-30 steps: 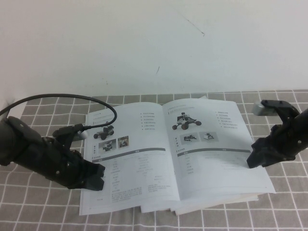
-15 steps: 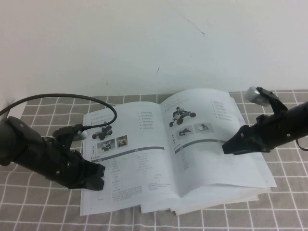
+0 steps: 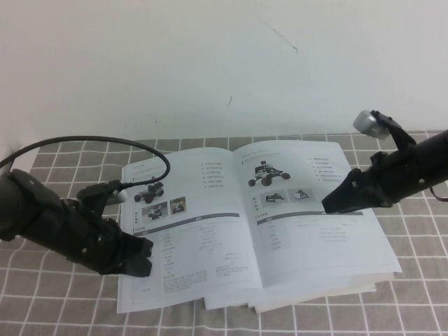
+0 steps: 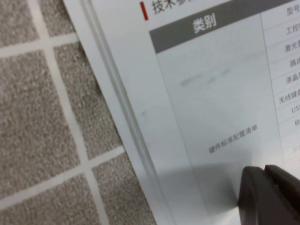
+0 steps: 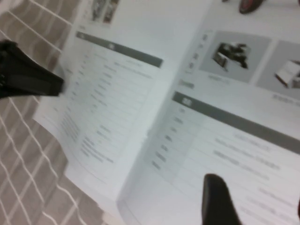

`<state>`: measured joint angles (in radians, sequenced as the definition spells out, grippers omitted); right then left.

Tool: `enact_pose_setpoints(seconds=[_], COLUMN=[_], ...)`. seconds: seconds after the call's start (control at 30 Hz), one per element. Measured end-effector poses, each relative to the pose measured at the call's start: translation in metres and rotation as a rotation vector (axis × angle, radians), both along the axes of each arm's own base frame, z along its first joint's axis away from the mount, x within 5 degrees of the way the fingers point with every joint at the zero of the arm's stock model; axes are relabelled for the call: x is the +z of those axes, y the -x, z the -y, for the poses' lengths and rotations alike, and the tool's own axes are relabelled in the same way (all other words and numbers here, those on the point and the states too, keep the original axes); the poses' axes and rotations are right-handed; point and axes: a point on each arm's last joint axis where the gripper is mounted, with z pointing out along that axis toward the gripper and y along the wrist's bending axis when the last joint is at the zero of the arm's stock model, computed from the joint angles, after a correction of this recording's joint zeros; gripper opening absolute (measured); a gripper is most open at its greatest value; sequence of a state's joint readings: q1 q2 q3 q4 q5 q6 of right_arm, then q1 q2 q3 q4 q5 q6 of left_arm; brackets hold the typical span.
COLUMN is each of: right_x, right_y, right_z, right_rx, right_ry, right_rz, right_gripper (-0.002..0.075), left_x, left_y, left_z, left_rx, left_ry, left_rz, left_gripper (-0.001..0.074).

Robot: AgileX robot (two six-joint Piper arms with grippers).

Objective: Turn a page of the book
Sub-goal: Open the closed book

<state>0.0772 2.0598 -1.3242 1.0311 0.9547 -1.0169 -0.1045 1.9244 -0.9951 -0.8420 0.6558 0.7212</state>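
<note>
while the book (image 3: 252, 231) lies open on the checked cloth (image 3: 42, 308), the right gripper (image 3: 329, 205) hovers over the page (image 3: 315, 217), rt half, by its dark bar; fingers look narrow. left gripper (image 3: 143, 260) presses the lt page's outer edge, fingers closed together.

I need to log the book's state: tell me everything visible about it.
The book is a thick white softcover lying open and flat on the checked cloth. Both pages show small wheeled-robot photos, dark bars and tables. The left gripper presses its left page; the right gripper hovers over the right page.
</note>
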Motion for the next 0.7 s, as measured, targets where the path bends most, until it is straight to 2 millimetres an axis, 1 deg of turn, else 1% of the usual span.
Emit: enact_pose_setpoints(seconds=[0.13,0.27,0.47,0.7], right_x=[0.003,-0.001,-0.008,-0.024], right_y=[-0.005,-0.004,-0.005,-0.008], right_z=[0.013,0.023,0.026,0.027], right_rx=[0.014,-0.012,-0.022,-0.028], right_ry=[0.206,0.335,0.375,0.387], right_rz=[-0.057,-0.102,-0.115,-0.141], right_gripper=[0.0354,0.0354,0.0354,0.0354], left_x=[-0.001,-0.001,-0.001,0.000], left_y=[0.000,0.000,0.000,0.000], left_z=[0.000,0.000,0.000,0.000], left_rx=[0.000,0.000,0.000,0.000], left_ry=[0.000,0.000,0.000,0.000], left_rz=[-0.002,-0.002,-0.002,-0.001], left_gripper=[-0.0004,-0.0004,-0.0004,-0.0004])
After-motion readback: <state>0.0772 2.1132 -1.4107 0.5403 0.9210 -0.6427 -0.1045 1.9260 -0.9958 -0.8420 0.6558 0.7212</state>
